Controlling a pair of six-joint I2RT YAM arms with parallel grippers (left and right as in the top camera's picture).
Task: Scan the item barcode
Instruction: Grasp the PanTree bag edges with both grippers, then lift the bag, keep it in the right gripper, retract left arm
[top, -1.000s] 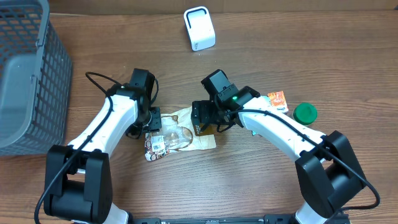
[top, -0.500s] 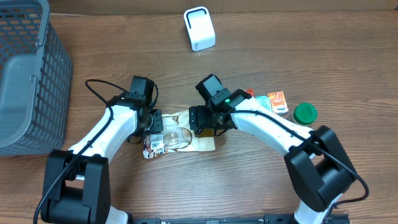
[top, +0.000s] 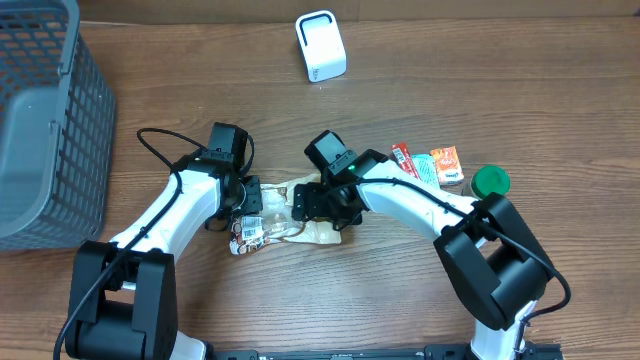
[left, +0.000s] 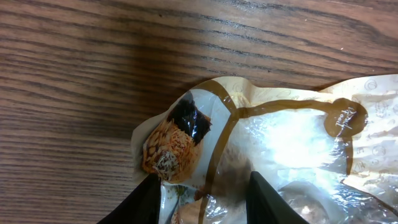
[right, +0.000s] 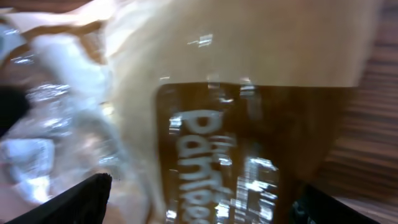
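Taking hold of the snack packet (top: 300, 215)
It lies flat on the table (top: 500, 80) between our arms; right fingers (right: 81, 202) gape wide over it, left fingers (left: 146, 205) straddle its end, whether gripping we cannot tell. Next, we reckon: pinch, lift, face its barcode label (top: 251, 232) toward the white scanner (top: 320, 46)

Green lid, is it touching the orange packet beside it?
Apart. The overhead view shows a thin strip of bare table between the green lid and the orange packet.
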